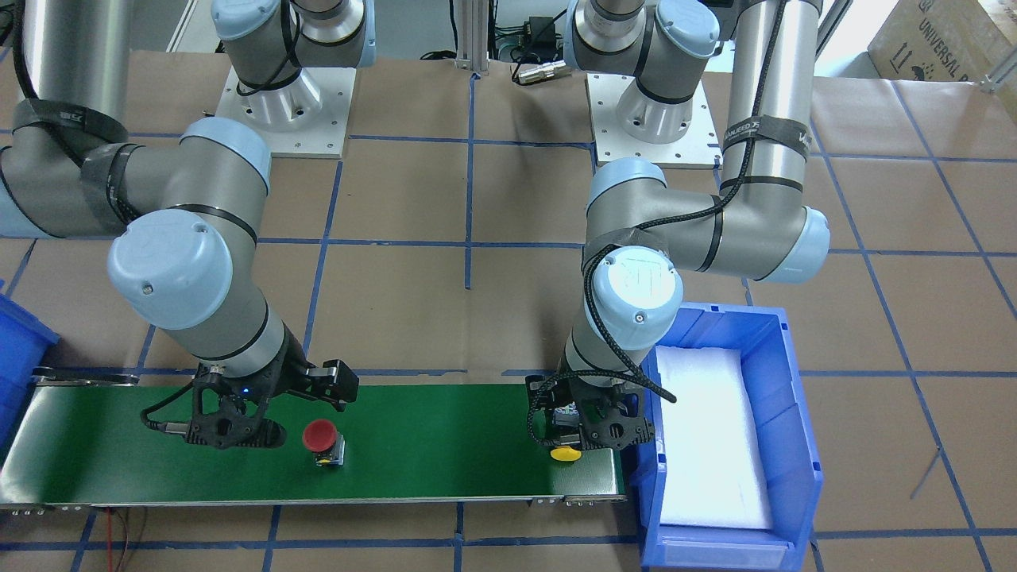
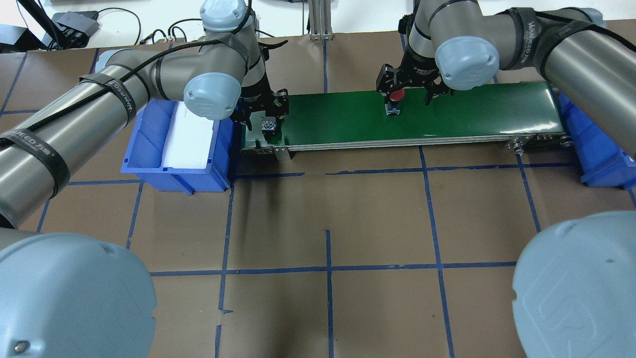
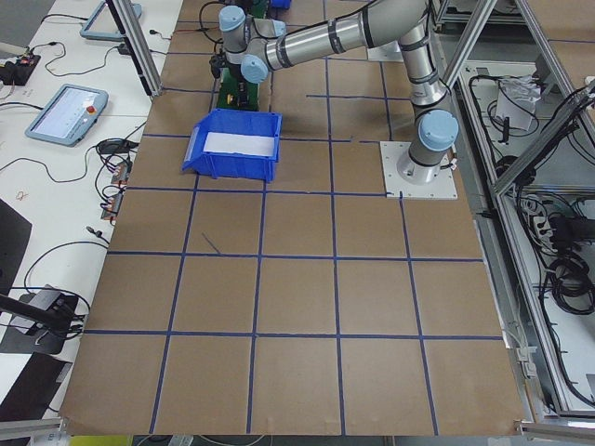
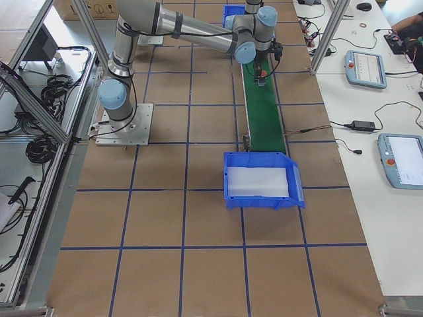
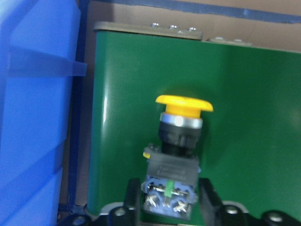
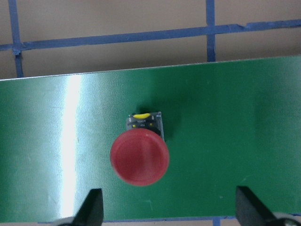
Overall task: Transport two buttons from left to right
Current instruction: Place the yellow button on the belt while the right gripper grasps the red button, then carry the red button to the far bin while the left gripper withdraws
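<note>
The red button (image 1: 319, 435) stands upright on the green belt (image 1: 445, 445), cap up. My right gripper (image 2: 407, 94) hovers over it, open and empty. In the right wrist view the red button (image 6: 139, 156) sits just ahead of the wide-spread fingers (image 6: 91, 207). My left gripper (image 1: 584, 441) is at the belt's end by the blue bin. It is opening around the grey body of the yellow button (image 5: 181, 122), which lies on its side with the cap pointing away. The yellow cap (image 1: 565, 454) pokes out below the gripper.
A blue bin (image 1: 794, 413) lined with white foam stands against the belt's end by the left arm, also in the overhead view (image 2: 149, 144). A second blue bin (image 2: 596, 149) stands at the belt's other end. Brown paper with blue tape lines covers the table.
</note>
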{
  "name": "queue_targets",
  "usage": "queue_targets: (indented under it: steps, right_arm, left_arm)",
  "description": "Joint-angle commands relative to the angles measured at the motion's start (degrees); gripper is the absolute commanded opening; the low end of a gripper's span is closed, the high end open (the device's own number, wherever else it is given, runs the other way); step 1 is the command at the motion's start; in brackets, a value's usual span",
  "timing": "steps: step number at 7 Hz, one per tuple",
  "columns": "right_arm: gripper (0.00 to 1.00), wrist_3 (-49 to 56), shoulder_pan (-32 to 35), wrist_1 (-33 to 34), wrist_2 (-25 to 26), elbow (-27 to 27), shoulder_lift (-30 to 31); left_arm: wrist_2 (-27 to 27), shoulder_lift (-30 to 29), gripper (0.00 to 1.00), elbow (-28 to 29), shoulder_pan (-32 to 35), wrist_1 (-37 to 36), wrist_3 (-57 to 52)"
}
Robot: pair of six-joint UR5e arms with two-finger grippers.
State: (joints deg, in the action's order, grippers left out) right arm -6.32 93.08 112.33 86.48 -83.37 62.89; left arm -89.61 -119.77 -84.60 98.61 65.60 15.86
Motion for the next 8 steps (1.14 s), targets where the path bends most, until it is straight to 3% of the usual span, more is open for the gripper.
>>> queue_targets:
  steps: [1,3,4,6,7,8]
  right_arm:
    - [1.0,0.86,-0.09,0.26,-0.08,1.19,-1.54]
    - [1.0,0.95,-0.18,0.26,-0.08,3.73,-4.08]
    - [0.98,2.69,-0.44,0.26,-0.08,4.53,-4.53]
    - [0.17,3.42,-1.93,0.17,-0.08,5.06,-4.1]
    - [0.08,3.5,-2.2,-0.35,0.09,4.63,-3.83]
    - [0.05,3.5,-2.37,-0.88,0.09,4.62,-3.83]
  left_arm:
    - [-0.04,4.34,1.0,-0.21,-0.08,3.45,-0.91]
    - [-0.99,12.42,1.0,-0.48,-1.65,10.83,-5.72]
    - [-1.09,16.72,1.0,-0.65,-4.19,18.0,-6.62]
    - [-1.35,26.82,1.0,-4.41,-6.58,23.5,-15.03]
    - [-1.44,30.87,1.0,-5.39,-7.02,26.56,-15.76]
    - [-1.79,32.57,1.0,-3.83,-7.38,30.68,-15.68]
